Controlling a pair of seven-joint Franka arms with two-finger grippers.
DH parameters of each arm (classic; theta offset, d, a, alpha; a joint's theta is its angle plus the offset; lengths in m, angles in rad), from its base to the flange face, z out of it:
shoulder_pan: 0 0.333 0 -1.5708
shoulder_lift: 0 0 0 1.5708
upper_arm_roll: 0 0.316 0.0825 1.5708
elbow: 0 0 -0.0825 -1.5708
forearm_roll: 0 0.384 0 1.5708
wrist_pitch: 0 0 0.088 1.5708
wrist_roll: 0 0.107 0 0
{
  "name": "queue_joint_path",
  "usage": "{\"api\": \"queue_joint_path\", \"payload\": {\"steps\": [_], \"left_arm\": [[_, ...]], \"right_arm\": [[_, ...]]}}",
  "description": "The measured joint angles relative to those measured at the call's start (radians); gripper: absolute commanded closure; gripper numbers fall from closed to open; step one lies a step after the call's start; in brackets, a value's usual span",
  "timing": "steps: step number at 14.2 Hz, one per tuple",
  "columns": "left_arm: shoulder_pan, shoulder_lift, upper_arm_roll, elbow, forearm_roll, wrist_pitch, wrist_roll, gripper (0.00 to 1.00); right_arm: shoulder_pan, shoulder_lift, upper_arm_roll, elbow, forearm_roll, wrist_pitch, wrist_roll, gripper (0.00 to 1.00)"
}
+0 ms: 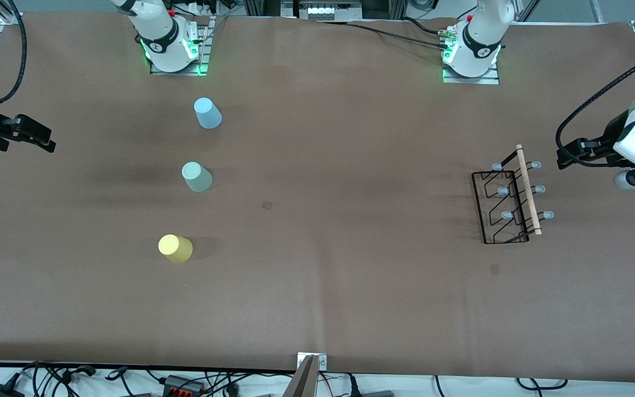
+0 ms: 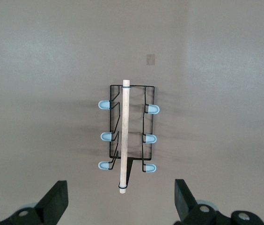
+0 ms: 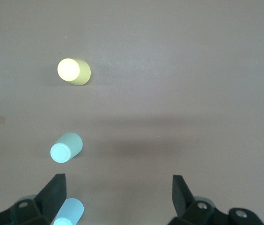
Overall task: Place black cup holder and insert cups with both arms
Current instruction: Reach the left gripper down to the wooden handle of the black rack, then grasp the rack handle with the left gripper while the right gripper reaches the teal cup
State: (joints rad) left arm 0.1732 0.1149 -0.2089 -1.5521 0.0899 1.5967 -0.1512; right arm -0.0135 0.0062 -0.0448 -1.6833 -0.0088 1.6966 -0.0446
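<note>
The black cup holder (image 1: 507,205) stands on the brown table toward the left arm's end, its wooden rod (image 2: 124,131) on top and pale blue caps on its pegs. My left gripper (image 1: 569,154) hangs open over the table beside it, nothing between its fingers (image 2: 121,202). Three cups stand upside down toward the right arm's end: light blue (image 1: 207,113) farthest from the front camera, mint green (image 1: 196,176) in the middle, yellow (image 1: 175,248) nearest. My right gripper (image 1: 46,141) hangs open over the table's end, apart from the cups, and its wrist view shows yellow (image 3: 73,71), mint (image 3: 66,147) and blue (image 3: 69,212).
Both my arms reach in from the table's opposite ends. Cables (image 1: 185,380) and a metal bracket (image 1: 309,375) lie along the nearest edge. Two small dark marks (image 1: 267,204) (image 1: 494,269) show on the brown cover.
</note>
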Motion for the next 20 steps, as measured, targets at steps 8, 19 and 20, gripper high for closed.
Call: {"api": "queue_joint_path", "payload": {"steps": [8,19,20], "left_arm": [[-0.001,0.009,0.000,-0.016,0.000,0.023,0.000,0.00],[0.002,0.051,-0.008,-0.401,-0.027,0.437,0.027,0.08],[0.008,0.051,-0.008,-0.418,-0.027,0.447,0.039,0.13]], "right_arm": [[0.000,0.000,0.000,0.000,0.000,0.000,0.000,0.00],[0.001,0.016,0.001,-0.011,0.000,0.000,0.000,0.00],[0.006,0.028,0.002,-0.012,0.000,0.000,0.000,0.00]]}}
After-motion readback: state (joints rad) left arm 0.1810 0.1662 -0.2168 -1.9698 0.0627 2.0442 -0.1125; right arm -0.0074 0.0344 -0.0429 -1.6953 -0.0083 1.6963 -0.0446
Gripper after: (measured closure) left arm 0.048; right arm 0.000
